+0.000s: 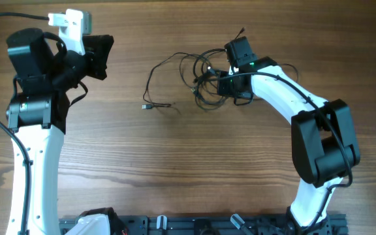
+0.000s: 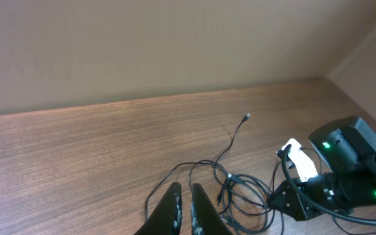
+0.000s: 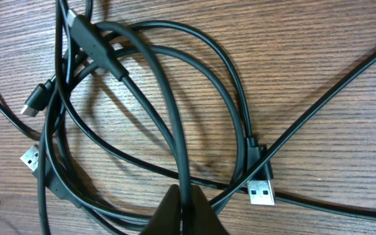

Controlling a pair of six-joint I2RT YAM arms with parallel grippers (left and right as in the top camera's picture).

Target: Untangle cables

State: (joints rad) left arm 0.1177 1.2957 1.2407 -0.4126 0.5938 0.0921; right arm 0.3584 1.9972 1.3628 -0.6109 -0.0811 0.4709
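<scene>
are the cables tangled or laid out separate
Tangled: in the right wrist view the cables loop over and cross one another; overhead, one strand trails out left to a plug.

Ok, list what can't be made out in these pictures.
- Overhead: the right gripper covers part of the cables; crossings beneath are hidden.
- Right wrist: cables run off the edges; their number is unclear.
- Left wrist: the left gripper and bottom edge cut off the tangle's near side.
</scene>
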